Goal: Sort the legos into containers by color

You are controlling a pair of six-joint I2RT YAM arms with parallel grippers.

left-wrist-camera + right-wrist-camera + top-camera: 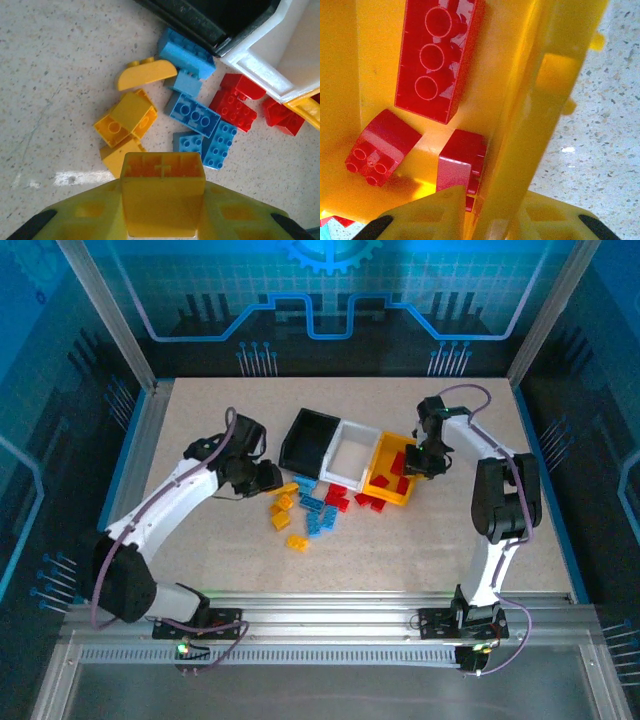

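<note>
My left gripper point(268, 478) point(162, 210) is shut on a yellow lego point(162, 192), held just above the loose pile. Under it lie yellow legos point(127, 120), blue legos point(192, 112) and red legos point(232, 105). The black bin point(308, 440), white bin point(340, 462) and orange-yellow bin point(381, 487) stand side by side behind the pile point(310, 505). My right gripper point(412, 462) point(490, 220) is opening astride the orange-yellow bin's right wall point(530, 115), one finger inside and one outside. Three red legos point(437, 57) lie in that bin.
The black bin's corner point(210, 17) and the white bin's rim point(265, 65) sit close behind the blue legos. Open tabletop point(200, 420) stretches left of the pile and right of the orange-yellow bin. Metal frame posts stand at the table's far corners.
</note>
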